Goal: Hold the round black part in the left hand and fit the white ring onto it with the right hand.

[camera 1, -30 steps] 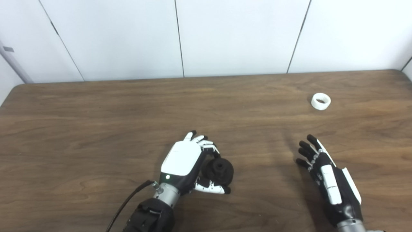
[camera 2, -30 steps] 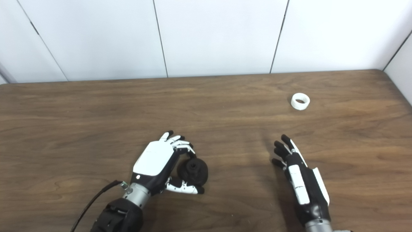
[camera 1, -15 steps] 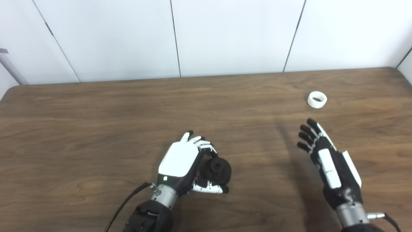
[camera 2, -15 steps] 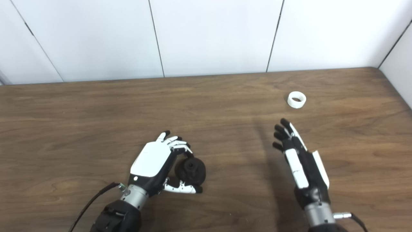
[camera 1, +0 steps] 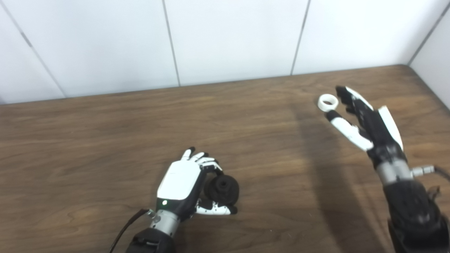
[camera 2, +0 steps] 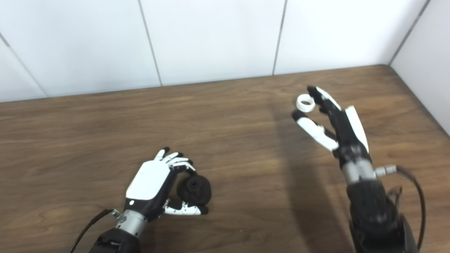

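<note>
Over at about 7 o'clock on the brown wood-grain tabletop (camera 1: 88, 140), the left hand (camera 1: 182, 181) sits low with its white back facing up and a tiny green light near the wrist. Its fingers (camera 1: 205, 162) curl over the top of the round black part (camera 1: 222, 189) and its thumb (camera 1: 216, 210) runs underneath, so it's wrapped around that part, which looks to be resting on or just off the wood with its centre hole pointing up and to the right. A black cable (camera 1: 124, 228) trails from the wrist toward 7 o'clock.

Going right, there's a long stretch of bare wood, then a dark shadow band.

Up around 2 o'clock, the right hand (camera 1: 362, 117) is held spread, holding nothing, fingers (camera 1: 346, 96) pointing toward 11 o'clock and thumb (camera 1: 346, 128) stuck out below them. The white ring (camera 1: 328, 102) lies flat on the tabletop just beside those fingertips, in the gap between fingers and thumb; can't tell if anything is actually touching it.

No readable writing or logos anywhere. White wall panels (camera 1: 232, 35) run behind the tabletop.
</note>
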### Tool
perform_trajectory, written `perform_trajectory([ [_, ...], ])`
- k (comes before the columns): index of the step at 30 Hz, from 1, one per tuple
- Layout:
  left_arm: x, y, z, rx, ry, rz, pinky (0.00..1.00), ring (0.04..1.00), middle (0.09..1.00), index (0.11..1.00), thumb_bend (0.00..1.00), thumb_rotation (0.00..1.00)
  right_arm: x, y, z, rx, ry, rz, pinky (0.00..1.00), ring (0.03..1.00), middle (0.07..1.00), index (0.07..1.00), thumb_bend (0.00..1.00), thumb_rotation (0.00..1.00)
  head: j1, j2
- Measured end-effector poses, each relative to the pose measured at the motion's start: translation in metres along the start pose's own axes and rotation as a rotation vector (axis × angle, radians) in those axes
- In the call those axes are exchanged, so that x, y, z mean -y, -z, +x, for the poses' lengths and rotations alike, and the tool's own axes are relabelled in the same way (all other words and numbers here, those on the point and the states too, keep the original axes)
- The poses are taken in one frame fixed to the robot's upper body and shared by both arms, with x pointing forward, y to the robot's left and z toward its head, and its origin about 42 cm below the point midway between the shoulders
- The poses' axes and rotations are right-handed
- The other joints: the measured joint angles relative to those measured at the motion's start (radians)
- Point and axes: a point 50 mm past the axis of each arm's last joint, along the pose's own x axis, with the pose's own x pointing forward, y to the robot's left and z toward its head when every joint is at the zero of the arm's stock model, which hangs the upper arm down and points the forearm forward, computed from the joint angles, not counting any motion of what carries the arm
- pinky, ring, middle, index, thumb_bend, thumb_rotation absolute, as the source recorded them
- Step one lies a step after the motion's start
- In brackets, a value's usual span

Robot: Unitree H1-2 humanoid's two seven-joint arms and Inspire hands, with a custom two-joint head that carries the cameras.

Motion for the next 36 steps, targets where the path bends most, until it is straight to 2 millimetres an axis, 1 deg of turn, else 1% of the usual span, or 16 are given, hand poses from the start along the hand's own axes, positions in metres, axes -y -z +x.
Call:
perform_trajectory([
  [2,-0.001,0.001,-0.001,-0.001,0.000,0.001,1.00,0.888,0.780,0.483,0.53,0.05,0.003,0.002,0.014,-0.006,0.011,-0.039,0.82,0.871,0.889,0.858,0.73,0.53,-0.008,0.000],
  [5,-0.001,0.002,-0.002,0.001,0.001,0.002,1.00,0.886,0.779,0.484,0.53,0.06,0.006,0.007,0.031,-0.024,0.005,-0.105,0.83,0.891,0.909,0.856,0.77,0.50,-0.037,-0.003],
  [8,-0.002,0.004,-0.003,-0.001,0.004,0.008,1.00,0.888,0.781,0.484,0.53,0.06,0.008,0.014,0.048,-0.057,-0.006,-0.189,0.87,0.932,0.929,0.858,0.78,0.48,-0.051,-0.003],
  [12,-0.003,0.006,-0.006,-0.006,0.003,0.012,1.00,0.892,0.782,0.484,0.53,0.06,0.015,0.016,0.070,-0.080,-0.009,-0.273,0.90,0.958,0.933,0.852,0.78,0.46,-0.063,-0.003],
  [15,-0.005,0.007,-0.009,-0.008,0.005,0.016,0.99,0.894,0.782,0.484,0.53,0.06,0.019,0.024,0.086,-0.116,-0.027,-0.306,0.88,0.939,0.930,0.849,0.77,0.43,-0.077,-0.002],
  [17,-0.005,0.009,-0.010,-0.012,0.004,0.018,1.00,0.893,0.781,0.484,0.53,0.06,0.022,0.033,0.096,-0.150,-0.034,-0.324,0.84,0.921,0.925,0.849,0.77,0.42,-0.080,-0.002],
  [20,-0.006,0.010,-0.012,-0.015,0.005,0.019,1.00,0.894,0.779,0.484,0.53,0.06,0.022,0.041,0.104,-0.186,-0.042,-0.347,0.83,0.916,0.925,0.850,0.76,0.42,-0.083,0.000],
  [21,-0.006,0.010,-0.012,-0.016,0.005,0.018,1.00,0.893,0.779,0.484,0.53,0.06,0.020,0.043,0.107,-0.192,-0.046,-0.353,0.82,0.906,0.919,0.847,0.77,0.40,-0.083,0.000],
  [24,-0.006,0.010,-0.012,-0.018,0.006,0.019,0.99,0.885,0.777,0.483,0.53,0.06,0.014,0.050,0.117,-0.224,-0.068,-0.373,0.83,0.910,0.909,0.826,0.78,0.35,-0.084,0.000],
  [25,-0.006,0.010,-0.012,-0.018,0.006,0.019,0.99,0.884,0.778,0.483,0.53,0.06,0.014,0.052,0.119,-0.232,-0.072,-0.380,0.83,0.914,0.910,0.821,0.78,0.35,-0.084,0.002],
  [31,-0.006,0.010,-0.013,-0.019,0.006,0.018,0.99,0.886,0.778,0.483,0.53,0.06,0.016,0.053,0.135,-0.242,-0.096,-0.461,0.82,0.926,0.908,0.792,0.80,0.33,-0.086,0.003],
  [36,-0.007,0.011,-0.013,-0.020,0.006,0.019,0.99,0.886,0.780,0.484,0.53,0.06,0.014,0.054,0.145,-0.266,-0.120,-0.506,0.82,0.939,0.916,0.781,0.84,0.32,-0.086,0.005],
])
